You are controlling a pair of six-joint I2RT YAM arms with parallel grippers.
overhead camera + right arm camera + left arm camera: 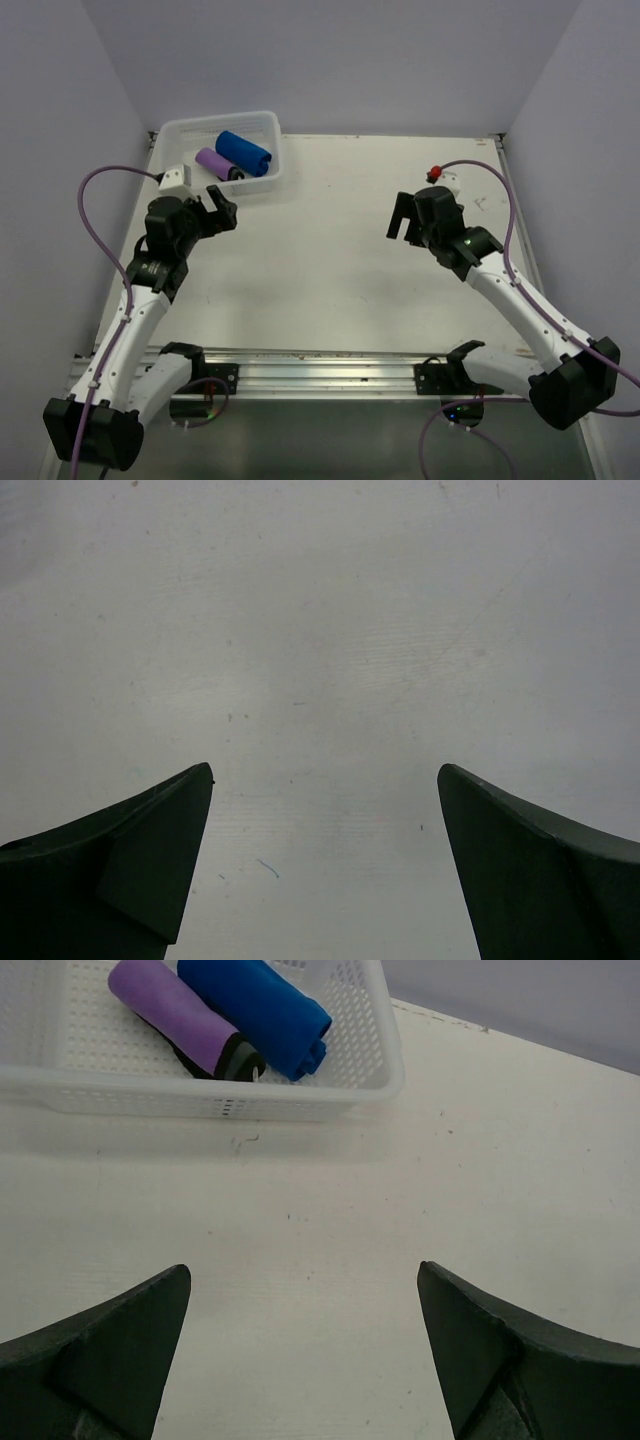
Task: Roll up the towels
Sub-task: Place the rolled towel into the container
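While the left pincer (224, 207) and right pincer (403, 219) are hovering spread and empty, the blue towel (245, 153) and purple towel (216, 162) are lying rolled in the basket (262, 121), looking soft and light, best pinched mid-roll.

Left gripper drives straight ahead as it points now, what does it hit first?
Probably the near wall of the white basket, with only bare table before it. The left gripper may tilt down, so table could come first.

The white plastic mesh basket (215, 119) stands at the far left corner of the white table (330, 250). In it the light purple cloth towel (216, 163) lies just left of the royal blue cloth towel (245, 153).
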